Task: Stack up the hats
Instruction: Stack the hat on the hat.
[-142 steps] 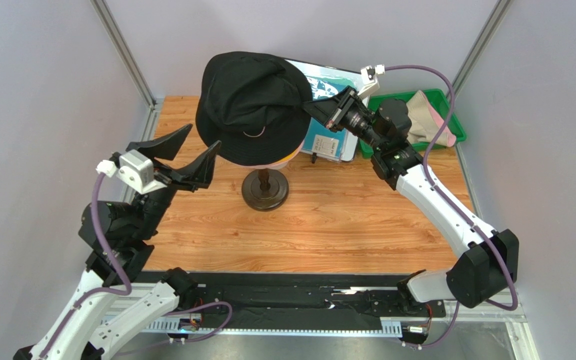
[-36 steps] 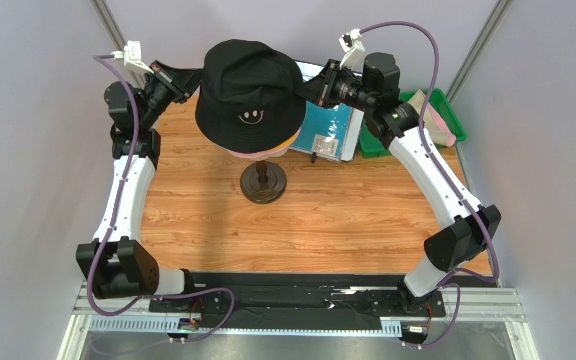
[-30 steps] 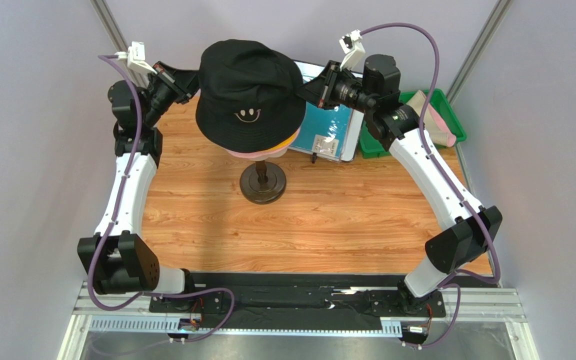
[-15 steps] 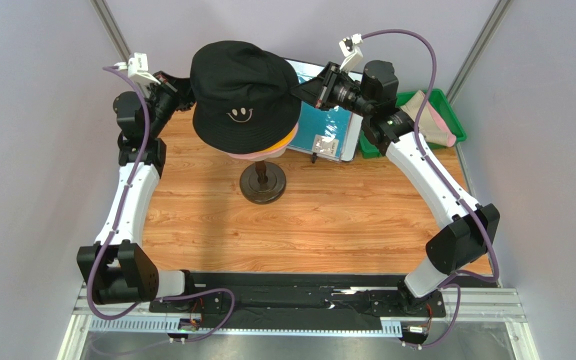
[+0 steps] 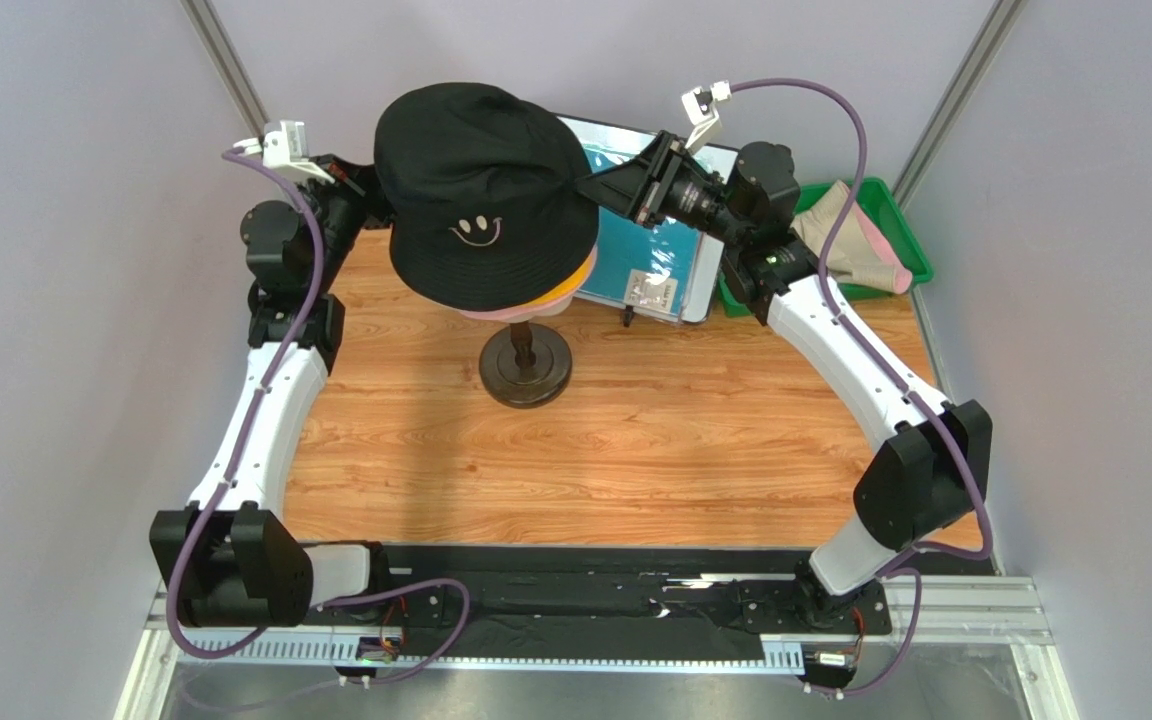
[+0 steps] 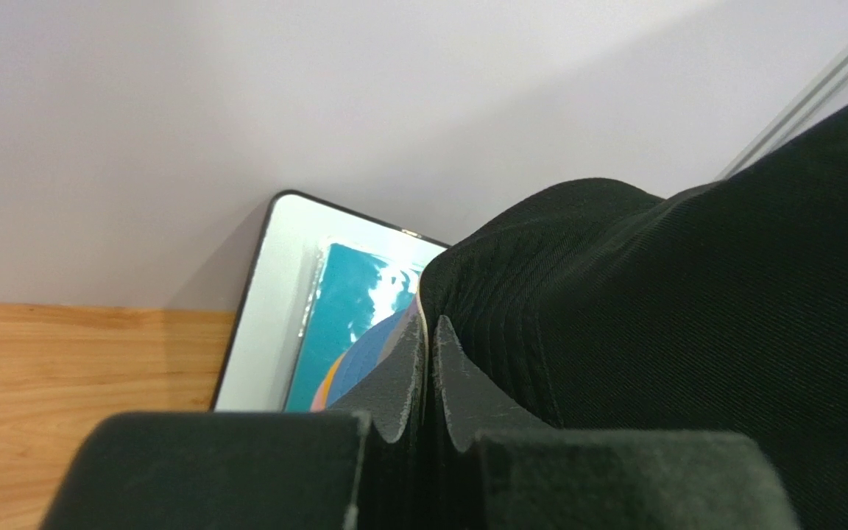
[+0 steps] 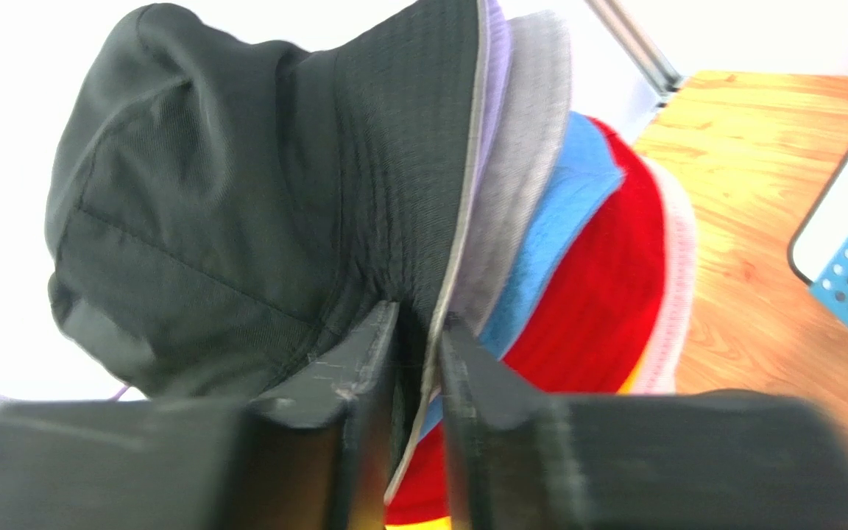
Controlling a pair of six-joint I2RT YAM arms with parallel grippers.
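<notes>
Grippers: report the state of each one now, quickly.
Left gripper: shut on the black hat brim.
Right gripper: slightly open around the black hat brim.

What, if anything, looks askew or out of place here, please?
The black hat sits skewed toward the left on the stack: the orange-yellow brim and pink brim poke out only at its near right. The left gripper pinches its brim, and the right gripper is slightly open around it. The beige hat lies apart in the green bin.

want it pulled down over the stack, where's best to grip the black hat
Grip the black hat by its brim, edge-on from opposite sides: it is a thin flap flaring past the rounded crown. The left gripper is shut on it there, and the right gripper is slightly open around it.
</notes>
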